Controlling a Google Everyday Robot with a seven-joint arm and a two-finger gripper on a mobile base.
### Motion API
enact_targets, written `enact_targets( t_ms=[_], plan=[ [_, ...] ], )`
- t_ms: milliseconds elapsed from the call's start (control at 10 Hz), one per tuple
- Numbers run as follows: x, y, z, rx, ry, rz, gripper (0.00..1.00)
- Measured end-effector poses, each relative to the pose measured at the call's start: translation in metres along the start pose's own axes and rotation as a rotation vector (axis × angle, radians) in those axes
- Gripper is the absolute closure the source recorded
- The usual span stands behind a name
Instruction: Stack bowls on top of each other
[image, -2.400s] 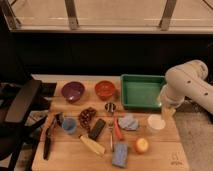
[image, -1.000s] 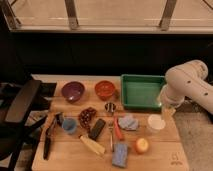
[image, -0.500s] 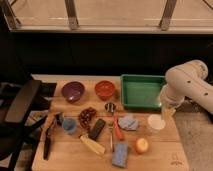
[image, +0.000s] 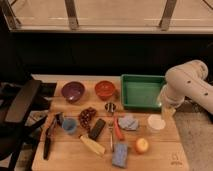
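Note:
A dark purple bowl sits at the back left of the wooden table. A red-orange bowl sits just right of it; the two are apart and both upright. The white arm comes in from the right, and my gripper hangs at the table's right edge, in front of the green tray and above the white round container. It is far to the right of both bowls and holds nothing that I can see.
A green tray stands at the back right. A white round container, small blue cup, orange fruit, blue sponge, banana and several small items fill the table's front. A black chair stands at the left.

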Motion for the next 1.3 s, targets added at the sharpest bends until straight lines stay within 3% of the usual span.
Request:
enact_targets(
  t_ms=[200, 700, 1300],
  plan=[
    [-0.019, 0.001, -0.007, 0.017, -0.014, -0.097, 0.35],
    [-0.130, 0.011, -0.030, 0.062, -0.094, -0.321, 0.35],
    [-0.133, 0.010, -0.031, 0.066, -0.088, -0.332, 0.35]
  ],
)
